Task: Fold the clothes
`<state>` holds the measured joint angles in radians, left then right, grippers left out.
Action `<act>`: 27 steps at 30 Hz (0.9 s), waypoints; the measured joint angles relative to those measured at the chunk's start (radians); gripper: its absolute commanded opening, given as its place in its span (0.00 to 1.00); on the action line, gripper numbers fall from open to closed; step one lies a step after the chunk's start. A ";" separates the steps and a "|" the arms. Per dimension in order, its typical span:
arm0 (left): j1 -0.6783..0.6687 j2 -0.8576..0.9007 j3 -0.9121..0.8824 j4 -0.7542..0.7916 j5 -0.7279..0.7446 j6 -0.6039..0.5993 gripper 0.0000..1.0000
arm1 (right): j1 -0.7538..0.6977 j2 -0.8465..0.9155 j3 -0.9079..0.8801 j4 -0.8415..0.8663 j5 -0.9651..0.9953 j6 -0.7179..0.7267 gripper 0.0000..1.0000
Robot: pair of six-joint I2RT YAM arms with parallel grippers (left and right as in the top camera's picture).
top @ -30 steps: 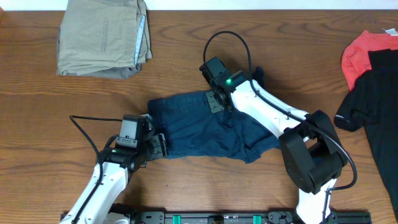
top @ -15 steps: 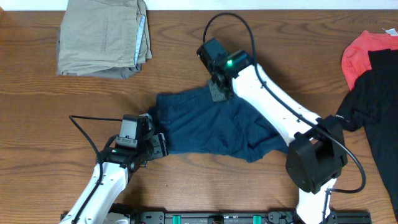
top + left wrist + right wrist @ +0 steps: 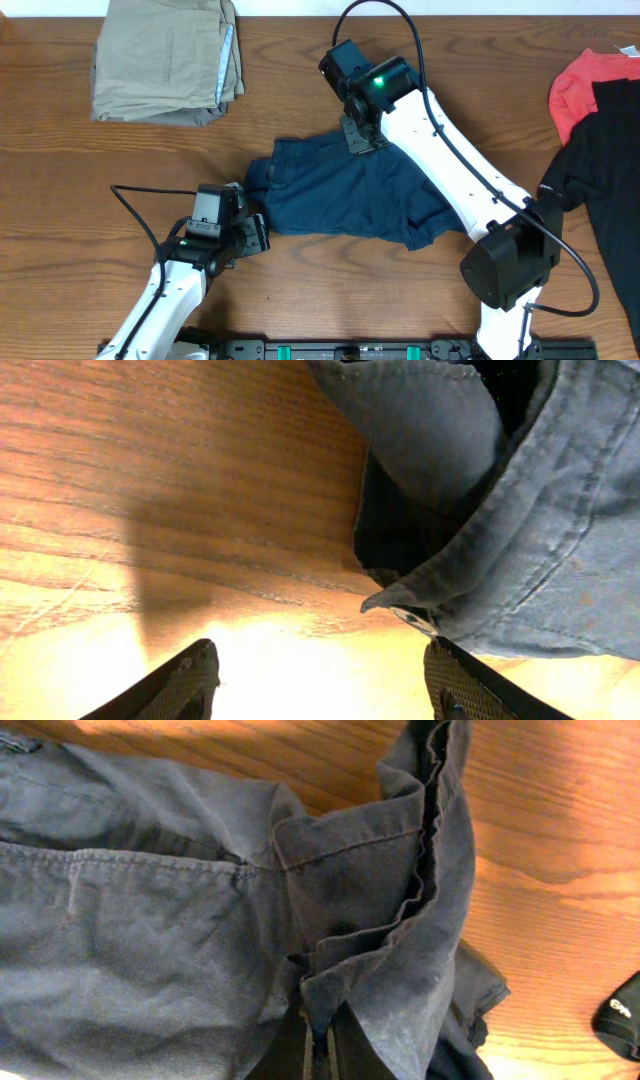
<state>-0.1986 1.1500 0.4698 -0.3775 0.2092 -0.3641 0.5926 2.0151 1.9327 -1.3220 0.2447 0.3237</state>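
nearest the robot's base, the left claw [image 3: 256, 233] sits low over the counter [image 3: 80, 170] with its jaws spread wide and nothing between them. in the left wrist view the left claw [image 3: 322, 690] has bare wood between its fingers, and a folded hem of the shorts [image 3: 500, 510] lies just ahead, close to one finger.

the dark blue shorts [image 3: 340, 195] lie rumpled in the middle of the counter, partly under the right arm.

at their far edge the right claw [image 3: 358, 140] is closed, pinching a bunched ridge of the cloth; the right wrist view shows the shorts [image 3: 150, 950] gathered into the claw's fingers [image 3: 318, 1055].

farther back, a folded khaki garment [image 3: 165, 60] lies at the far left. a red garment [image 3: 580, 85] and a black garment [image 3: 600, 180] lie at the right edge.
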 measured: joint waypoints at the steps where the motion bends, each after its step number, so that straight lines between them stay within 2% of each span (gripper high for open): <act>1: 0.000 0.000 0.000 0.000 0.000 -0.001 0.78 | -0.002 0.000 0.000 0.002 0.000 0.002 0.01; 6: 0.000 0.000 0.000 0.005 -0.003 -0.003 0.94 | -0.015 0.000 0.000 0.003 0.003 0.019 0.01; 7: 0.000 0.000 0.000 0.006 -0.003 -0.005 1.00 | -0.016 0.000 0.000 0.004 0.004 0.028 0.01; 17: 0.000 0.000 -0.001 0.080 0.086 -0.006 0.98 | -0.013 -0.030 0.000 0.045 -0.002 0.090 0.01; 22: 0.000 0.000 -0.001 0.088 0.099 -0.006 0.98 | -0.013 -0.147 0.000 0.029 -0.009 0.095 0.01; 27: 0.000 0.000 -0.001 0.089 0.093 -0.010 0.98 | -0.013 -0.289 0.004 -0.101 -0.017 0.110 0.01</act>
<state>-0.1986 1.1500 0.4686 -0.2886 0.3019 -0.3740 0.5800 1.7264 1.9366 -1.4231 0.2276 0.4339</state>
